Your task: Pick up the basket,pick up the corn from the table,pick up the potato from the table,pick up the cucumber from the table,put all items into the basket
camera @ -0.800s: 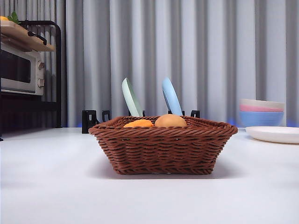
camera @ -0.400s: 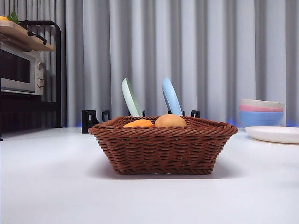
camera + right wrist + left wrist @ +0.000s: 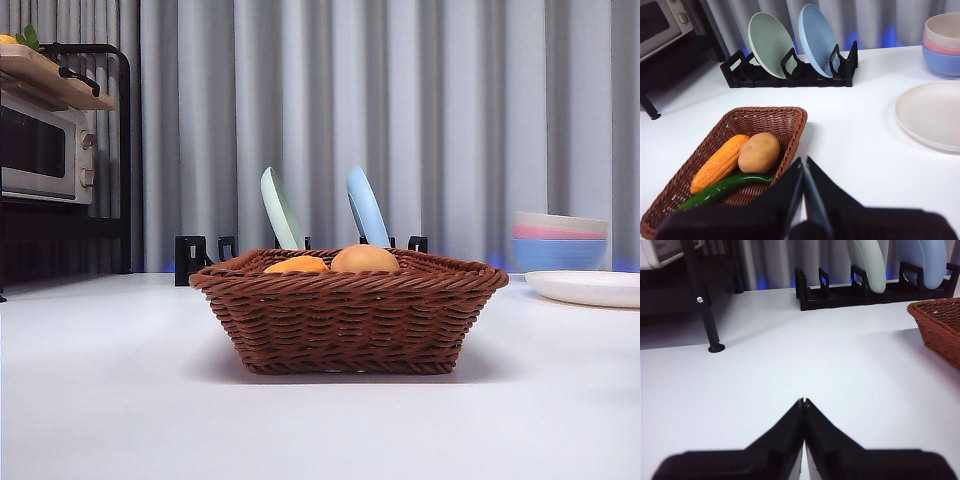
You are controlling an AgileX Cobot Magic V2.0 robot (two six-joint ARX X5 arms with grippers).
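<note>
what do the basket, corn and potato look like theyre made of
Basket: reddish-brown woven wicker, or a plastic imitation; the weave shows. Corn: likely plastic, glossy orange with moulded kernel rows. Potato: smooth matte tan, probably a plastic or rubber toy.

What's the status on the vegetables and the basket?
Both grippers, left and right, jaws shut, empty. Corn, potato, cucumber all in basket. Nothing in the way.
</note>
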